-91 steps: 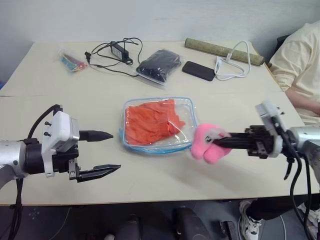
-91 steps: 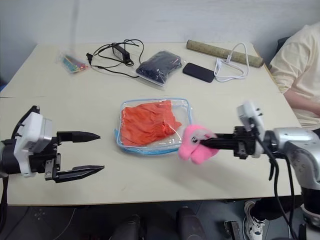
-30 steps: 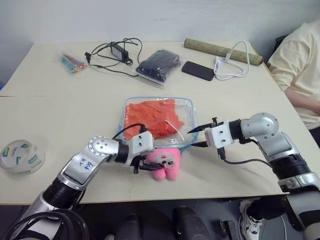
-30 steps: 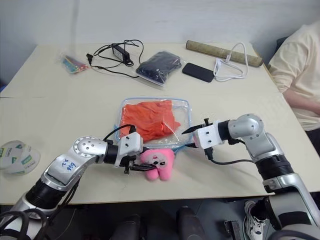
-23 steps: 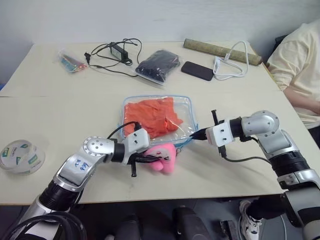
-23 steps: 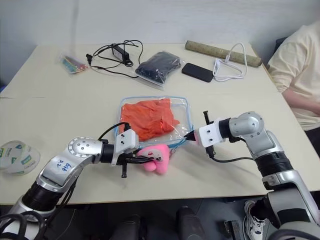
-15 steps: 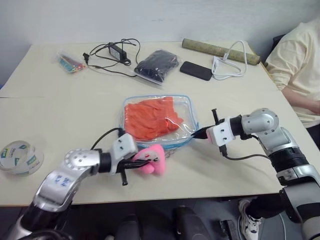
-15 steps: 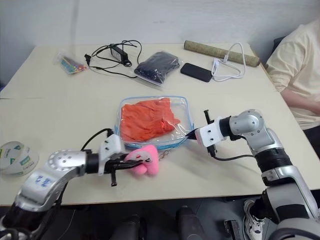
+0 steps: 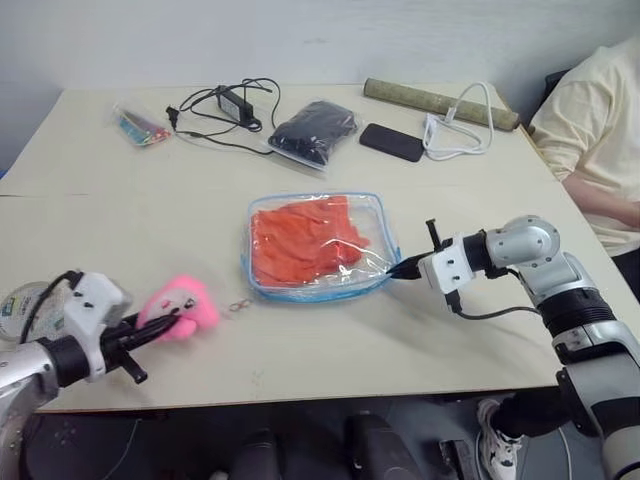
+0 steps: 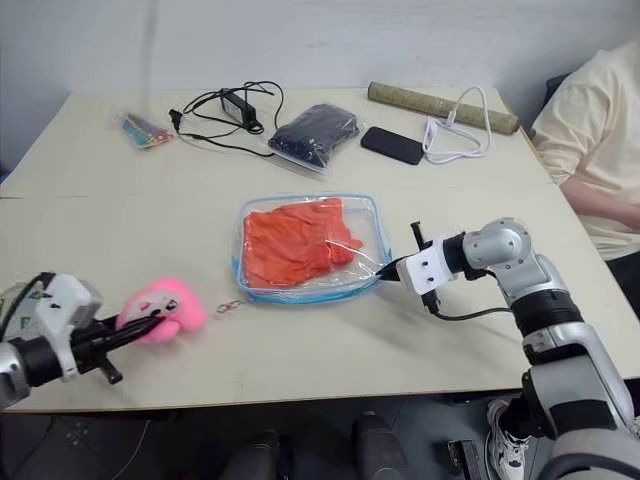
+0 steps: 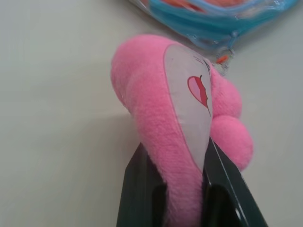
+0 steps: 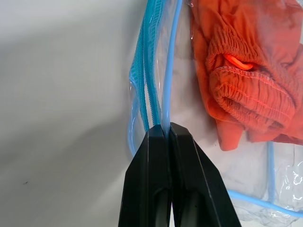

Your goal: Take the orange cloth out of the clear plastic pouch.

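Right pincer point(image 12: 160, 135) shut tight on the blue edge of the clear pouch point(image 9: 372, 215) — both black fingers point(image 12: 144, 189) pressed together on the trim at the pouch's near corner. Orange cloth point(image 9: 305, 240) inside the pouch, bunched up, just past the right pincer's tips and a bit to one side. Pouch flat on the bench point(image 9: 330, 340).

Left pincer point(image 11: 182, 165) clamped on a pink plush toy point(image 9: 180, 308) — one finger on each side, squeezing the soft middle. Well apart from the pouch, out toward the bench's left edge. Small ring point(image 9: 238, 306) on the bench between the toy and the pouch. Tape roll point(image 9: 15, 310) right behind the left pincer.

Far beyond both pincers: black cable with a charger point(image 9: 225, 100), dark bag point(image 9: 315, 128), phone point(image 9: 392, 142), white cord point(image 9: 458, 125), long roll point(image 9: 440, 102), small bag of bright bits point(image 9: 142, 127). Person's pale sleeve point(image 9: 590, 130) past the right arm.
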### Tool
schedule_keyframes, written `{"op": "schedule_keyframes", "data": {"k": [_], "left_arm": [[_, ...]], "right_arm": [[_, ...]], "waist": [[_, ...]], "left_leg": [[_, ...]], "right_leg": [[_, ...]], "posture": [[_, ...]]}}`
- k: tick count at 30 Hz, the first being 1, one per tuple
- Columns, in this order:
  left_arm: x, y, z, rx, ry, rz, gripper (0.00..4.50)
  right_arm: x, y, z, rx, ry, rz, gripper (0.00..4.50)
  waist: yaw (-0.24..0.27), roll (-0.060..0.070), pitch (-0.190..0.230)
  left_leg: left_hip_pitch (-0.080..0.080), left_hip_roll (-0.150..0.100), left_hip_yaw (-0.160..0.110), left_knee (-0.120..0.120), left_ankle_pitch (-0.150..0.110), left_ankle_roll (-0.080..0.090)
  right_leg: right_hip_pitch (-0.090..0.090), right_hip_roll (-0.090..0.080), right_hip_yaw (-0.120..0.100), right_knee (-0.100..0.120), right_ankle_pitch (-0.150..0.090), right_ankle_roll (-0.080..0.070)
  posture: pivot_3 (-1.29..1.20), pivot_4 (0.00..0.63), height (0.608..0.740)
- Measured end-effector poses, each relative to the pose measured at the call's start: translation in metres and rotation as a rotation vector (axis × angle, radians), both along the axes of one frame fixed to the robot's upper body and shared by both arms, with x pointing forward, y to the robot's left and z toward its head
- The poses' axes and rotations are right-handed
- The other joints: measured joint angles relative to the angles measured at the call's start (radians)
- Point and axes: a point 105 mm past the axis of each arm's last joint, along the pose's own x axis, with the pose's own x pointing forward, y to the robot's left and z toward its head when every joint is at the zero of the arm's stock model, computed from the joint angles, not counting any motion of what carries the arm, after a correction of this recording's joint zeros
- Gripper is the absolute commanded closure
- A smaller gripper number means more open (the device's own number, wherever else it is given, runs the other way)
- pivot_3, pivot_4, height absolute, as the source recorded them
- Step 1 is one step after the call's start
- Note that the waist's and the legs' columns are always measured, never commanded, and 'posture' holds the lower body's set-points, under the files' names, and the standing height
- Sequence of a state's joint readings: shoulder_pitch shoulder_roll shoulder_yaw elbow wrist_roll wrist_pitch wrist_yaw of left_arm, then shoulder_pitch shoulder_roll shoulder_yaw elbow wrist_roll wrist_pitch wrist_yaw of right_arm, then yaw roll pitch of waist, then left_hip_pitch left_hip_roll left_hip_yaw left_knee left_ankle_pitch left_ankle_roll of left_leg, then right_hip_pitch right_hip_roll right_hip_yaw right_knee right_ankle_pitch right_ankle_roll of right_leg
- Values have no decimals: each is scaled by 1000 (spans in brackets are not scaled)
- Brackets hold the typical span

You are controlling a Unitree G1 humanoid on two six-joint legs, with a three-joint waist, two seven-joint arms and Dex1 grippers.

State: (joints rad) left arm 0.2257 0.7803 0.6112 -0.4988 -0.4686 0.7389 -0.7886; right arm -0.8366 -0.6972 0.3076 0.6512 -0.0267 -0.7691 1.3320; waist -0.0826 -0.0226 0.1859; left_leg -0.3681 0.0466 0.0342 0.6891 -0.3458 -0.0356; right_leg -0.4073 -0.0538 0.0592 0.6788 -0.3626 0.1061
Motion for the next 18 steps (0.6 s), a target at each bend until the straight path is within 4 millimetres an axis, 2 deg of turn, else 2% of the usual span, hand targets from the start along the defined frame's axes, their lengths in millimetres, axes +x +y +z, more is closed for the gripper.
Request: {"op": "schedule_keyframes", "data": {"k": [6,7,9,18], "left_arm": [[4,7,0,-7,-17,24,4333],[4,6,0,-7,-15,23,4333],[2,7,-3,-10,-4,26,3596],[-10,7,-16,-69,45,42,856]], "right_arm": [[-1,1,0,7,15,5,4500],[-1,1,0,6,22,5,4284],[-1,0,-1,5,42,-2,3845],[-10,-7,-7,26,137,-42,844]], "waist": [[-2,0,0],[-3,0,0],[-5,0,0],[-2,0,0]], "left_leg": [[0,0,0,-3,0,0],[0,0,0,-3,0,0],[0,0,1,-3,0,0],[0,0,0,-4,0,0]], "right_leg": [[0,0,0,-2,0,0],[-1,0,0,-2,0,0],[-1,0,0,-2,0,0],[-1,-1,0,-2,0,0]], "posture": [[0,150,740],[0,150,740],[0,150,740],[0,150,740]]}}
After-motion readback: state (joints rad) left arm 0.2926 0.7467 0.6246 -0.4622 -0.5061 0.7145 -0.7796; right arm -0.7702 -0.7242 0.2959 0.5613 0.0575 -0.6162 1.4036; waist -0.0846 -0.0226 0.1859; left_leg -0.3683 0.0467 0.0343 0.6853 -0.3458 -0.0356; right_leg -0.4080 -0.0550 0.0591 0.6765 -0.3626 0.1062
